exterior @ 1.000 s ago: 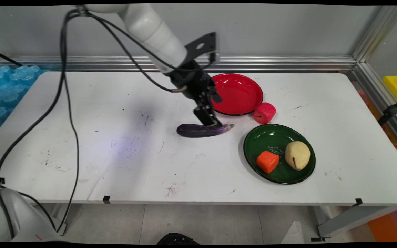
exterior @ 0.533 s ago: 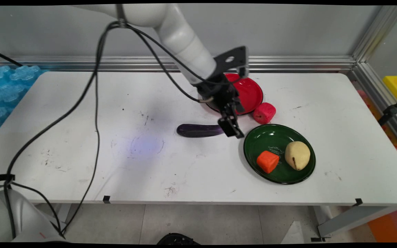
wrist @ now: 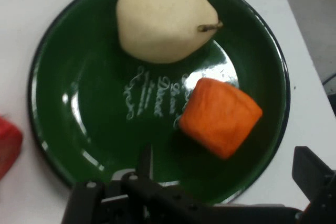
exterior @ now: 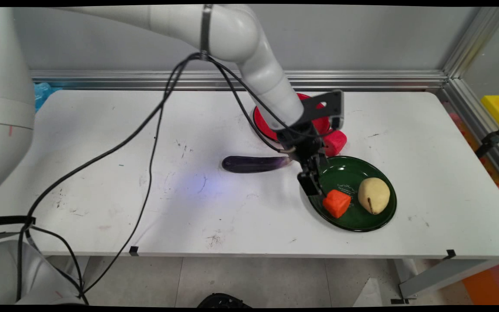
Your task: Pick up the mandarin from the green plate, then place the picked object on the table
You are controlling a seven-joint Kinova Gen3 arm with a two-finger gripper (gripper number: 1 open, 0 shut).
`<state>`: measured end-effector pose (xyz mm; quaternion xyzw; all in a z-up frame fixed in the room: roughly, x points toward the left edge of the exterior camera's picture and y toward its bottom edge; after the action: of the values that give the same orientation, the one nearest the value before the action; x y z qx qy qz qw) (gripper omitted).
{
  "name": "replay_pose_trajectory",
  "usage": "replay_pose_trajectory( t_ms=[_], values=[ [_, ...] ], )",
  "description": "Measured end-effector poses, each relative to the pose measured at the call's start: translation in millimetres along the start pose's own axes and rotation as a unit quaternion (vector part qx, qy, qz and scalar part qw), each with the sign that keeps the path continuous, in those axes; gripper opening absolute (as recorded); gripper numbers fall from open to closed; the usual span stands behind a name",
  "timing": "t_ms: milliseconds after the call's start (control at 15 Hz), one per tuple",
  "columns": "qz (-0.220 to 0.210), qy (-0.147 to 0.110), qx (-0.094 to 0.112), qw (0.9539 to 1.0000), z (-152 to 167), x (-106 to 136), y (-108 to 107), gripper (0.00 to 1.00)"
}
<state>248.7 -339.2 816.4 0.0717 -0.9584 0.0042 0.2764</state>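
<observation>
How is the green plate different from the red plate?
The green plate holds an orange block and a pale pear; on the red plate nothing shows, though the arm hides most of it. The green plate sits nearer the table's front edge, the red plate nearer the wall. The hand hangs over the green plate's left rim, not the red one. Both are round, shiny and flat on the white table.

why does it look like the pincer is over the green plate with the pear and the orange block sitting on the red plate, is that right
Not quite. The pincer is over the green plate, but the pear and the orange block sit on that same green plate, not the red plate. The hand view shows both on the green one, and the main view agrees.
</observation>
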Motion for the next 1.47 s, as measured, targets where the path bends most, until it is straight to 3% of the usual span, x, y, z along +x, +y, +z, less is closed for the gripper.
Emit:
replay_pose_trajectory(
  t_ms=[467, 867, 933, 1467],
  values=[
    [0.015, -0.014, -0.025, 0.9995, 48, 16, -6, 1.00],
    [0.024, -0.025, -0.032, 0.9989, 72, 23, -12, 1.00],
    [0.026, -0.026, -0.033, 0.9988, 74, 24, -12, 0.00],
    [0.042, -0.025, -0.034, 0.9982, 65, 32, -13, 0.00]
  ],
)
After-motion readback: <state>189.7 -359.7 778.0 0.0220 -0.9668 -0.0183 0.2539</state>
